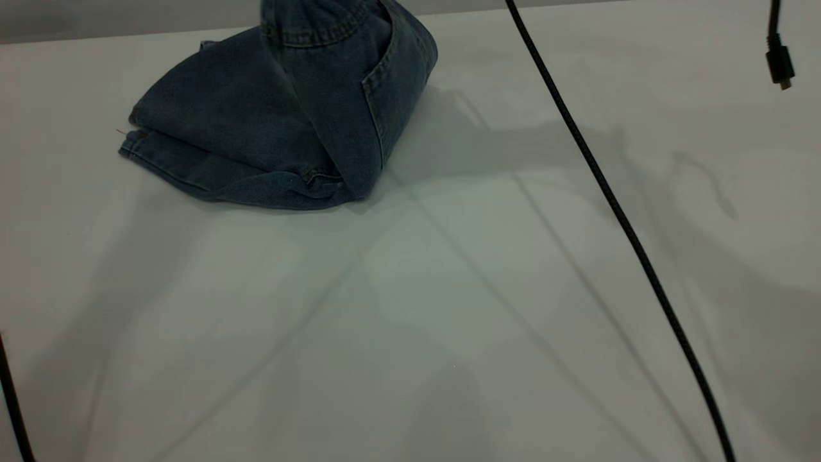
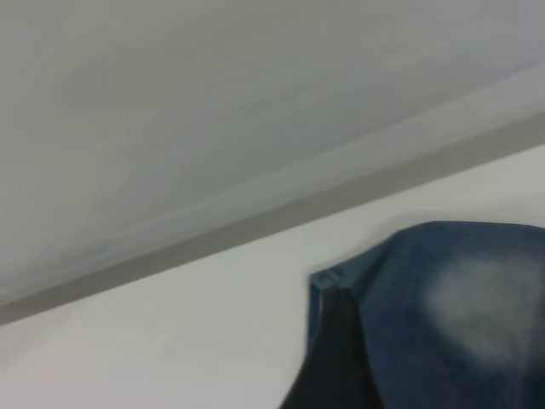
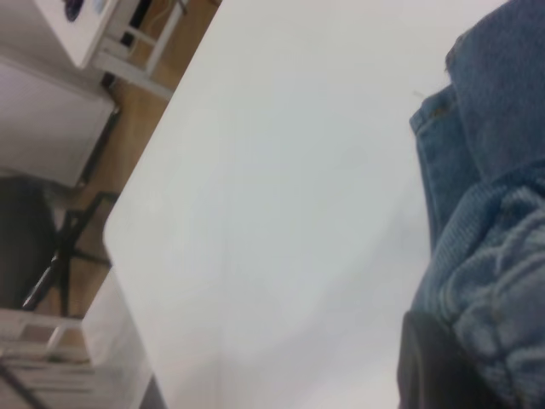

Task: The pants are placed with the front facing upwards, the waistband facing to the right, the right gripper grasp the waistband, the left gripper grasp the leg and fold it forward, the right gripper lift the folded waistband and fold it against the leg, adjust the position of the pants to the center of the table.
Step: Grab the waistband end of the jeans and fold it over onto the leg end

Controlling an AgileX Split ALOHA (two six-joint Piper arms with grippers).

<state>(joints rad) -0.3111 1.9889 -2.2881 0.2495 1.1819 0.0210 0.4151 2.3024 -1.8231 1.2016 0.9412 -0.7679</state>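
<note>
I count one pair of pants (image 1: 282, 128), bunched in a single heap, with one gathered waistband (image 3: 498, 290) and one pale bleached patch (image 2: 481, 302) showing on the denim. There is one table (image 1: 449, 308) under it all. Of my own gear, I see one dark finger (image 2: 336, 366) of my left gripper and one dark finger (image 3: 430, 366) of my right gripper. Two black cables (image 1: 616, 212) cross the table, and one more hangs with a single plug (image 1: 780, 67). Beyond the table edge I make out one dark chair (image 3: 34, 247).
</note>
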